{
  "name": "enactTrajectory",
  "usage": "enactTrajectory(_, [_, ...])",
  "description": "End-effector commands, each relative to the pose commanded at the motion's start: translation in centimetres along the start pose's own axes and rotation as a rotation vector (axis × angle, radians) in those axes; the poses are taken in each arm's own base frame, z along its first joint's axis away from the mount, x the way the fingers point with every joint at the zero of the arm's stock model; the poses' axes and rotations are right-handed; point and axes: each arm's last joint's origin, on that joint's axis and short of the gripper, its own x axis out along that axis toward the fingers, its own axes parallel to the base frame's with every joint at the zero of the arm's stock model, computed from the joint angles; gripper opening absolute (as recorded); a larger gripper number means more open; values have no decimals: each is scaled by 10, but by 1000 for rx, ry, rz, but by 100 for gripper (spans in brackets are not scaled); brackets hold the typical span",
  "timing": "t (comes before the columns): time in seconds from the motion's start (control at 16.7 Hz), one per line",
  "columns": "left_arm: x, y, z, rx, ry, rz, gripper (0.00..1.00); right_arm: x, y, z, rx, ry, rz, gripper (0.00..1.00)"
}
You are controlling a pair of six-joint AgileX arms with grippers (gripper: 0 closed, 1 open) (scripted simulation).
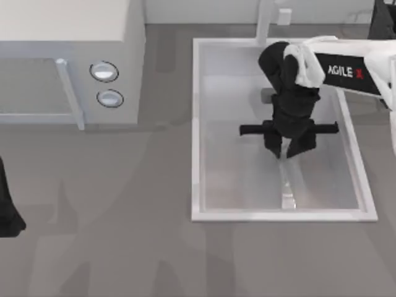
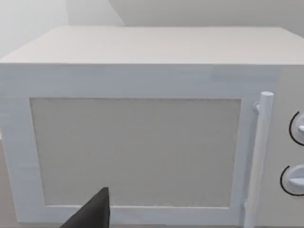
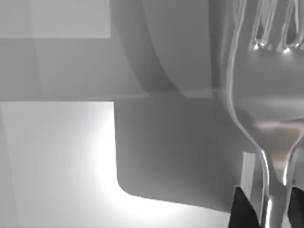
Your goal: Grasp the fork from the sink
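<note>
The sink (image 1: 197, 124) takes up the right half of the table. On its floor lies the silver fork (image 1: 288, 185), handle end toward the front rim. My right gripper (image 1: 286, 151) points straight down over the fork's tine end. Close up, the fork (image 3: 266, 118) runs between the two dark fingertips (image 3: 243, 209), which press against either side of its thin neck, so my right gripper (image 3: 270, 211) is shut on the fork. The tines stick out beyond the fingers. My left arm (image 1: 7, 213) is parked at the table's left edge.
A boxy white microwave (image 1: 62, 37) stands at the back left, with a bar handle and two knobs; the left wrist view looks at its door (image 2: 137, 152). A white faucet post (image 1: 265, 21) rises behind the sink. Bare grey table lies between microwave and sink.
</note>
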Motion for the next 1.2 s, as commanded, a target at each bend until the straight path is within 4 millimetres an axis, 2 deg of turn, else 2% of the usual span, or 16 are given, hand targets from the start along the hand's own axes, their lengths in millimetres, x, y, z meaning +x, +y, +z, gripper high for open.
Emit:
enactTrajectory(0.36, [0,0,0,0,0,0,100,0,0,0,0,0,0,0])
enactTrajectory(0.42, [0,0,0,0,0,0,100,-23,-1,5,-6,-45,0,0])
enactTrajectory(0.54, [0,0,0,0,0,0,100,-28,0,6,-6,-47,1,0])
enactTrajectory(0.66, [0,0,0,0,0,0,100,-45,2,10,-6,-50,2,0])
enactTrajectory(1.08, [0,0,0,0,0,0,100,-149,1,8,-6,-29,-6,0])
enactTrajectory(1.2, [0,0,0,0,0,0,100,-169,0,5,-6,-41,-1,0])
